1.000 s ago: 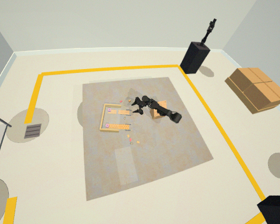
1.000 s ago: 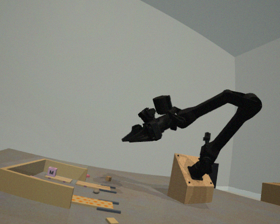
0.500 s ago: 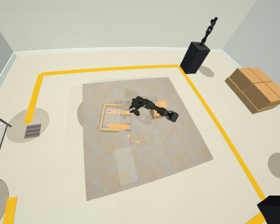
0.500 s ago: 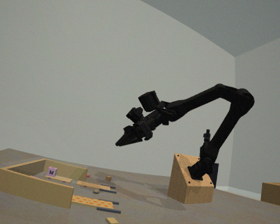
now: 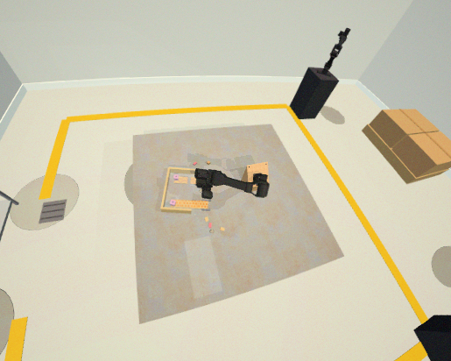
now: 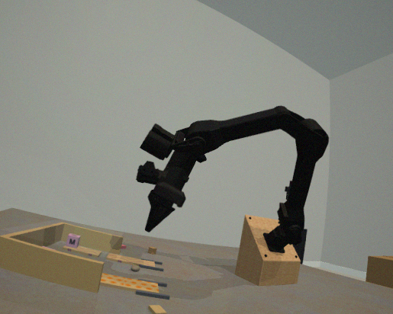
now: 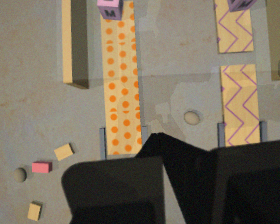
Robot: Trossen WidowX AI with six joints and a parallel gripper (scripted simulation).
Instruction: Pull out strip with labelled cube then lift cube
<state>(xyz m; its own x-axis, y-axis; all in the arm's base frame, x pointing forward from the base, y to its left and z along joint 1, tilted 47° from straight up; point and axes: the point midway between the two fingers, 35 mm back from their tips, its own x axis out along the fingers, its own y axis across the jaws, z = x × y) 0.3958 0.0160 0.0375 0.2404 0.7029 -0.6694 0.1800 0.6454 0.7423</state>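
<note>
My gripper (image 6: pixel 148 230) (image 7: pixel 156 138) is shut and empty, pointing down above the table near the strips' outer ends. The orange-dotted strip (image 5: pixel 192 204) (image 6: pixel 129 283) (image 7: pixel 117 90) looks unbroken and carries a pink-purple cube (image 5: pixel 172 202) (image 7: pixel 109 9) marked M at its far end. The purple zigzag strip is in two pieces with a gap: a near piece (image 6: pixel 131 260) (image 7: pixel 241 105) and a far piece (image 6: pixel 82 251) (image 7: pixel 235 30). Another M cube (image 5: pixel 176 177) (image 6: pixel 73 240) (image 7: pixel 241 4) stands on the far piece. In the exterior view the frame wall hides the dotted strip's cube.
A low wooden frame (image 5: pixel 164 190) (image 6: pixel 51 272) (image 7: pixel 67 40) surrounds the far ends. Dark rails (image 6: pixel 153 295) (image 7: pixel 102 142) flank the near ends. A stone (image 6: pixel 135 267) (image 7: pixel 191 118) lies between the strips. A red block (image 7: pixel 42 167), tan blocks (image 7: pixel 63 151) and another stone (image 7: pixel 19 175) lie beside them.
</note>
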